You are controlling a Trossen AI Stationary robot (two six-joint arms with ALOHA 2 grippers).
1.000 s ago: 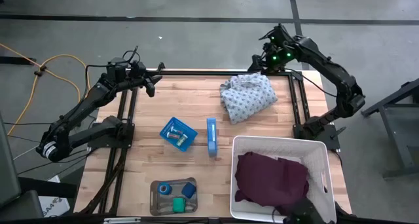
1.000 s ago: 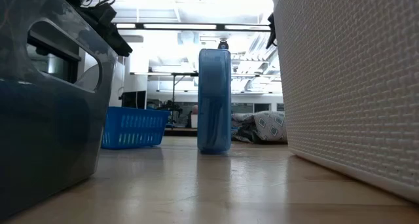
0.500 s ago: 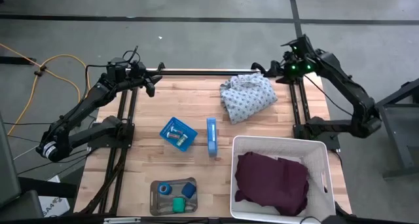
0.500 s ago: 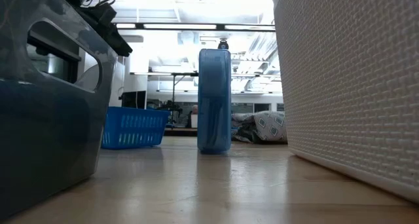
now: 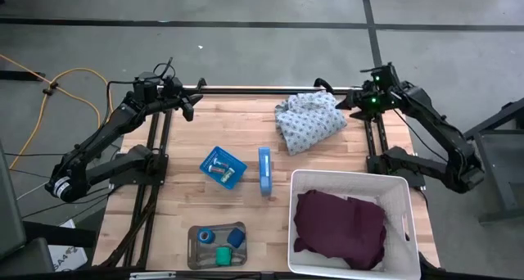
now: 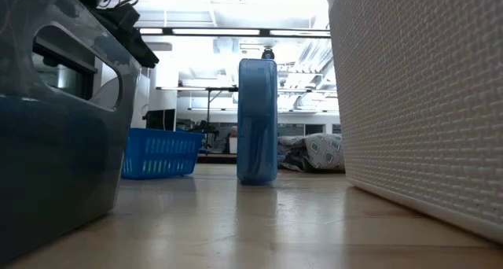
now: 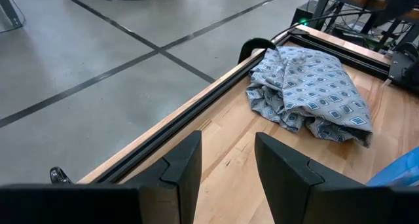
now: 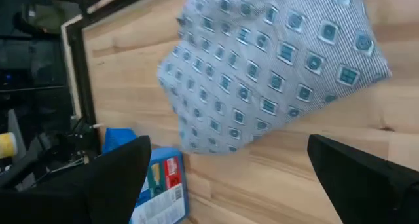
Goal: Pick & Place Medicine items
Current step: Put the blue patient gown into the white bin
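The right gripper (image 5: 354, 102) has moved inward and down over the last second, from above the table's far edge to a spot just inside the far right corner, and now hangs beside the patterned cloth (image 5: 309, 120) with its fingers spread wide and nothing between them. In the right wrist view that cloth fills the space ahead of the fingers, with the upright blue box (image 8: 159, 187) at the lower left, beside the left-hand finger. The left gripper (image 5: 190, 106) has not moved; it waits at the far left corner, fingers (image 7: 183, 164) part-way apart with only bare wood showing between them. The medicine items are all well away from both grippers: the blue roll (image 5: 205, 236), the green roll (image 5: 222, 253) and the small blue block (image 5: 236, 237) lie together in the grey tray (image 5: 193, 249) at the near edge, and small pale pieces sit in the blue basket (image 5: 238, 169) mid-table, nearer the left gripper than the right. The white bin (image 5: 349, 178) holding dark red fabric (image 5: 339, 226) sits near the right arm's base. Judging by this, no item is picked yet, and the right arm's shift looks like repositioning, not a reach toward any medicine item.
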